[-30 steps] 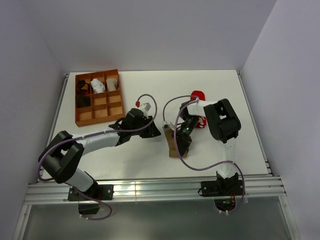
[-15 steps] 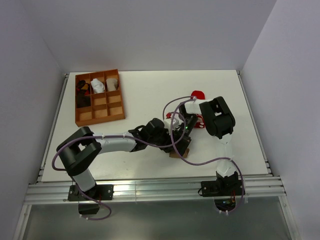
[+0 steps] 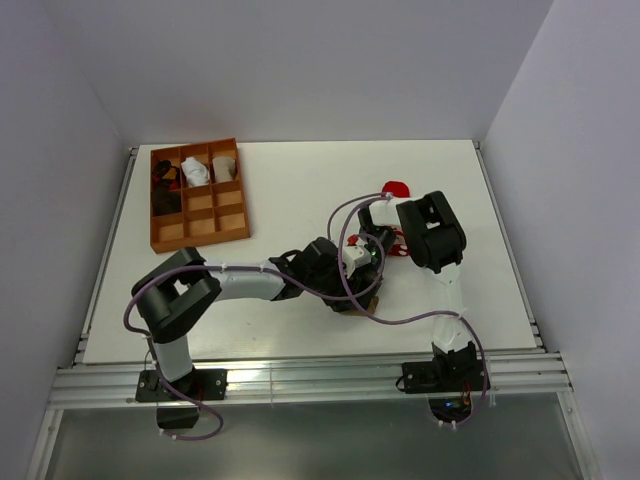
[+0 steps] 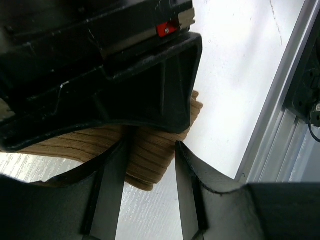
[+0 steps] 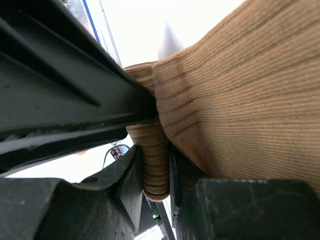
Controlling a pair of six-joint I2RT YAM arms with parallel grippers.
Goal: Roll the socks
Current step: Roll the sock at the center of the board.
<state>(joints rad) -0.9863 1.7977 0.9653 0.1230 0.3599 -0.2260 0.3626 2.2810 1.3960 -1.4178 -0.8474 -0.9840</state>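
Observation:
A tan ribbed sock (image 3: 362, 296) lies on the white table in front of the arms. My right gripper (image 3: 368, 262) is shut on a folded edge of it; in the right wrist view (image 5: 154, 167) the fold is pinched between the fingers and the rest of the sock (image 5: 250, 95) fills the frame. My left gripper (image 3: 343, 268) is open right beside the right one. In the left wrist view (image 4: 150, 146) its fingers straddle the sock's end (image 4: 150, 165) without closing on it. A red sock (image 3: 397, 188) lies behind the right arm.
A brown divided tray (image 3: 198, 195) stands at the back left, with rolled black and white socks in its far compartments. The table's metal front rail (image 4: 280, 110) runs close to the right of the sock in the left wrist view.
My left arm has swung right, from near the tray to the tan sock, and now sits against the right gripper. The right gripper has stayed on the sock and turned slightly.

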